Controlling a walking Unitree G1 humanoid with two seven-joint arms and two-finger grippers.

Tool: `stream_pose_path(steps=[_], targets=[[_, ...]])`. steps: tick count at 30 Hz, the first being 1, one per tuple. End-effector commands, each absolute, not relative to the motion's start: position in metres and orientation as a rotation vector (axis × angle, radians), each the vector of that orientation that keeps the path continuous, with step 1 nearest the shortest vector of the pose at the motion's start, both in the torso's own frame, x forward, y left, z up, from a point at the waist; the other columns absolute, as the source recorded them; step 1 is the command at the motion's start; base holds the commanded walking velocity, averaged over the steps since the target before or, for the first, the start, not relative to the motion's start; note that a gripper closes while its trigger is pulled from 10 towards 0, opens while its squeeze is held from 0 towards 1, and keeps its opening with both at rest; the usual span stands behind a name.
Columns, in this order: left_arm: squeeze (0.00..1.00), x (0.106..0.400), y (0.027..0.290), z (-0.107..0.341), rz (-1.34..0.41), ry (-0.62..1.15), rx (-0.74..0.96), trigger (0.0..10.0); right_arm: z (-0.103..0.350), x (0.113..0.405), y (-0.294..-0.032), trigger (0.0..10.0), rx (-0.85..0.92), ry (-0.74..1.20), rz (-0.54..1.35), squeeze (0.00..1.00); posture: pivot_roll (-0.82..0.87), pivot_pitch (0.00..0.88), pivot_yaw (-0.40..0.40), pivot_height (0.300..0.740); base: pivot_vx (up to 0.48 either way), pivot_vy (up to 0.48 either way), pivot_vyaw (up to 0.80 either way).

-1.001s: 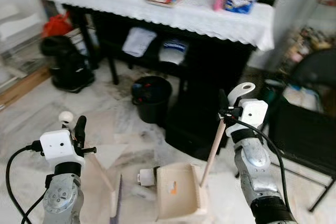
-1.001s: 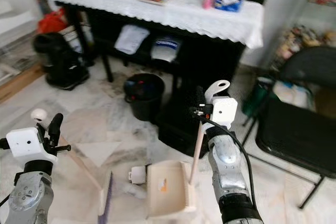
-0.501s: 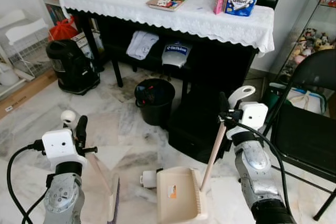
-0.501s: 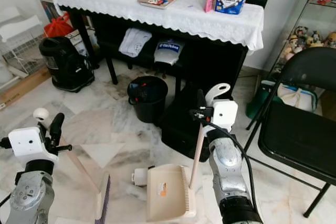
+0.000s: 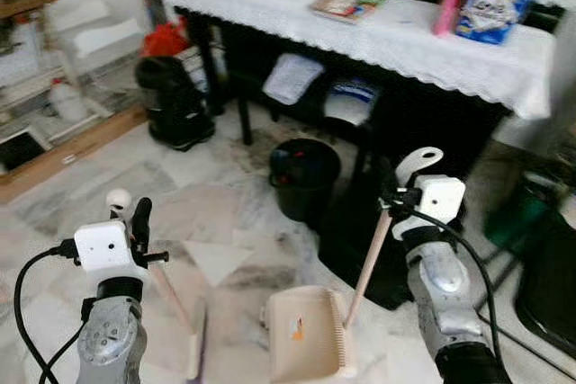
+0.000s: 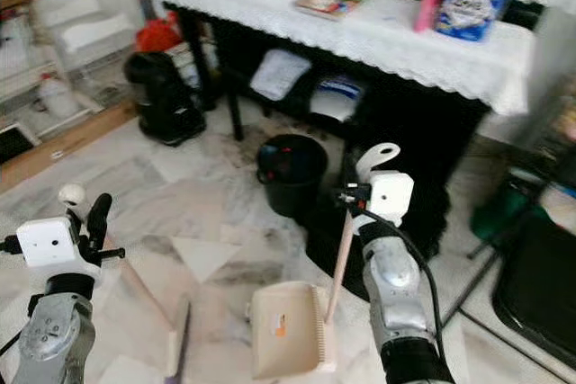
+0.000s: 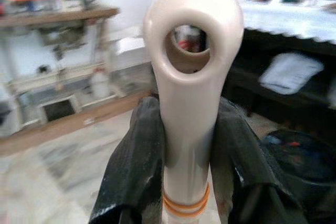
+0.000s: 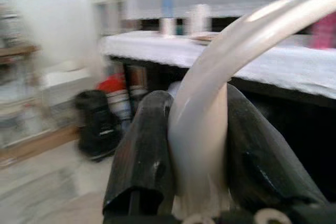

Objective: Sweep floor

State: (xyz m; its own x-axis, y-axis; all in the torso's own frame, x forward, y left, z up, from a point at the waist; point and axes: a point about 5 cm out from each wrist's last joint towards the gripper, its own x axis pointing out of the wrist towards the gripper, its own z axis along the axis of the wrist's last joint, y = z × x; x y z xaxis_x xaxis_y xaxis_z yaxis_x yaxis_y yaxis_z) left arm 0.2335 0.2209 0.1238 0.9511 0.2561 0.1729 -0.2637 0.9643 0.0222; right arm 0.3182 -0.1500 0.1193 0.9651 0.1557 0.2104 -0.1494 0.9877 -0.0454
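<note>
My left gripper (image 5: 137, 227) is shut on the cream handle of a broom (image 5: 171, 299), just under its ring end (image 7: 191, 51). The broom slants down to its head (image 5: 193, 348) on the marble floor. My right gripper (image 5: 393, 197) is shut on the upright stick (image 5: 367, 258) of a cream dustpan (image 5: 301, 343), whose tray is held just above the floor between my arms. In the left wrist view the black fingers (image 7: 134, 166) flank the broom handle. The right wrist view has the fingers (image 8: 142, 150) clamping the curved dustpan grip (image 8: 220, 61).
A black bin (image 5: 304, 177) stands ahead under a black table with a white lace cloth (image 5: 378, 38). A black appliance (image 5: 175, 110) sits at the left, beside wire racks (image 5: 81, 51) and a wooden strip (image 5: 72, 146). A dark chair (image 5: 551, 290) is at the right edge.
The whole picture has shifted right, so the camera has turned left and is blurred. Both grippers keep their hold; broom and dustpan stay in the same place relative to my arms.
</note>
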Motion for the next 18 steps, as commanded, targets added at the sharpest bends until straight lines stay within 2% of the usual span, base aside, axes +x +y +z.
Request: stream_pose_path(steps=[1,6,18], targets=[[0.0,0.2369,0.2169,0.1336,0.252,-0.215,0.061,10.0,0.1287,0.3199,-0.1566,10.0,-0.032,-0.255,0.136,0.0,-0.02,0.064,0.02,0.74,0.307,0.0,0.0],[0.0,0.2371,0.217,0.1338,0.251,-0.216,0.061,10.0,0.1285,0.32,-0.1563,10.0,-0.03,-0.252,0.138,0.0,-0.02,0.066,0.022,0.74,0.299,0.0,0.0],[0.0,0.2369,0.2172,0.1324,0.245,-0.21,0.062,10.0,0.123,0.3159,-0.164,10.0,-0.059,-0.236,0.112,0.0,-0.03,0.077,0.023,0.74,0.0,0.0,0.0]])
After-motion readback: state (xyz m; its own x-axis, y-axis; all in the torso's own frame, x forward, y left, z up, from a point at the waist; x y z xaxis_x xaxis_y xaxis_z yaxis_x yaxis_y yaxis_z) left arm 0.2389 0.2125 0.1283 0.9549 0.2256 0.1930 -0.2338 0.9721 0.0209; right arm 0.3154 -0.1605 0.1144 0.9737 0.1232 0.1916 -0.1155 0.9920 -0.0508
